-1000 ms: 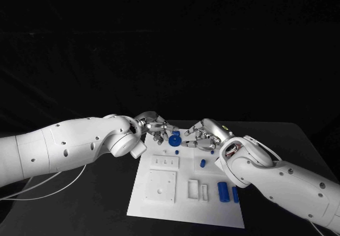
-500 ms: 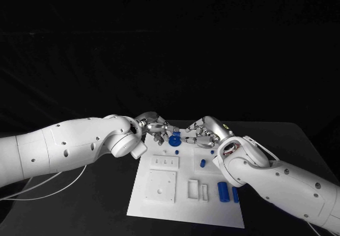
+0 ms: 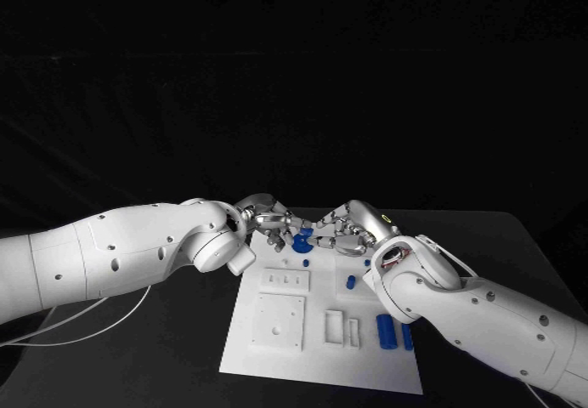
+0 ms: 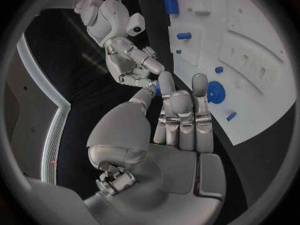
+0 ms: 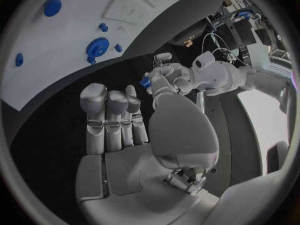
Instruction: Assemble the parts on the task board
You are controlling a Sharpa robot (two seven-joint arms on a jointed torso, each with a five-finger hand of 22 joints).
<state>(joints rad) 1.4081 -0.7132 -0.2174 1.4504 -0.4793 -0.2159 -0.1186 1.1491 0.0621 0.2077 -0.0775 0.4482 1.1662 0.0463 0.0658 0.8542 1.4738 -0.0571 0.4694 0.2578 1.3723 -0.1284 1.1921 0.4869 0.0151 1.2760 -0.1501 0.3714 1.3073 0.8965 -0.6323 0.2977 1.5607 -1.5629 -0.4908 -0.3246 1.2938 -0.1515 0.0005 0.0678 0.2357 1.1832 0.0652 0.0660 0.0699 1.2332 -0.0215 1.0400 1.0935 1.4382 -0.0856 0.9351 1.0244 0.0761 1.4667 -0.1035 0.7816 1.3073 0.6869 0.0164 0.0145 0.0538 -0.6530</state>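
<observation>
The white task board [image 3: 321, 340] lies in the middle of the black table. A round blue disc part [image 3: 302, 245] stands at the board's far end, and it shows too in the left wrist view [image 4: 215, 92] and the right wrist view [image 5: 97, 47]. My left hand [image 3: 263, 218] hovers over the board's far left corner and pinches a small blue part [image 4: 157, 89] between thumb and finger; the right wrist view shows this part [image 5: 145, 81] in the left hand [image 5: 164, 77] as well. My right hand [image 3: 343, 233] faces it just right of the disc, palm [image 5: 125, 135] bare, fingers apart, nothing in it.
Two blue cylinders [image 3: 386, 331] lie side by side near the board's right edge. A small blue peg [image 3: 349, 282] stands mid-board, with a blue stud [image 3: 307, 263] beside it. White recesses [image 3: 279, 322] take up the board's left half. Black table surrounds the board.
My right hand has drifted a little farther back and toward the left hand. The left hand has stayed in place, still pinching its small blue part.
</observation>
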